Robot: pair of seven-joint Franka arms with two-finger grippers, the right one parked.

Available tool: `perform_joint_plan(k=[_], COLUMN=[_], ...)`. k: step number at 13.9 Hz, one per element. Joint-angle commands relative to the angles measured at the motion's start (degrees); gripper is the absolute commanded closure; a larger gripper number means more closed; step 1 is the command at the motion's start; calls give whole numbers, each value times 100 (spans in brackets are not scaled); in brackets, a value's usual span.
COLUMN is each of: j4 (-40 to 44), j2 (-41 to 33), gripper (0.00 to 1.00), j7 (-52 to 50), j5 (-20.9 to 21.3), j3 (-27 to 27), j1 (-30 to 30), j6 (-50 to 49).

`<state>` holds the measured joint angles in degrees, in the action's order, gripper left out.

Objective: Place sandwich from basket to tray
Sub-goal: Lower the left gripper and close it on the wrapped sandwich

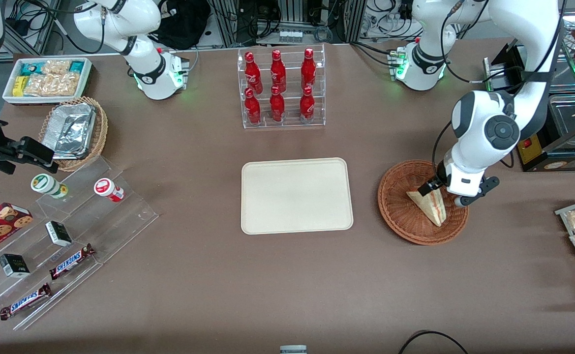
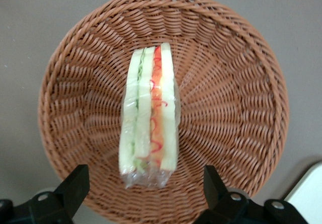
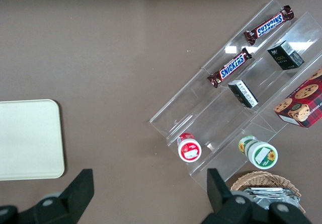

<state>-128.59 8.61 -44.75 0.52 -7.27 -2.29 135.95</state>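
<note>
While the sandwich lies in the basket, standing on a long edge with its red and green filling layers facing up, the tool hangs just above it with its 2 fingers spread wide and nothing between them. Seen from the wrist camera, the fingers straddle the wrapped end of the wedge, one on each bread side, and neither looks to be touching it. From the front camera, the sandwich sits roughly in the middle of the basket, and the tray lies bare on the counter at about 9 o'clock from the basket, toward the parked arm's end, close by but not touching.

The step in hand appears to be the descent and grasp, so the task is at an early stage.

Several things could go wrong from here:
- The clear wrap looks slick and loose, so fingers closing only on film could let the wedge slip out on the lift.
- A hard squeeze could crush the soft bread.
- Gripping near the end instead of the middle could let the wedge swing or tilt.
- A low carry could catch the basket's raised woven rim and drag the basket.
</note>
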Motion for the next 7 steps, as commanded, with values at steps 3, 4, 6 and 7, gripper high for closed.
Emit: perform_joint_plan(k=[3,4,6,7], j4=[1,10,10,10], j2=[272,299,395,465], gripper=[0,0,0,2], j7=[-509,-509,-509,-509], j5=[19,19,10,10], j3=[23,23,32,32], j1=[-26,-25,-8,1], j6=[362,371,406,476])
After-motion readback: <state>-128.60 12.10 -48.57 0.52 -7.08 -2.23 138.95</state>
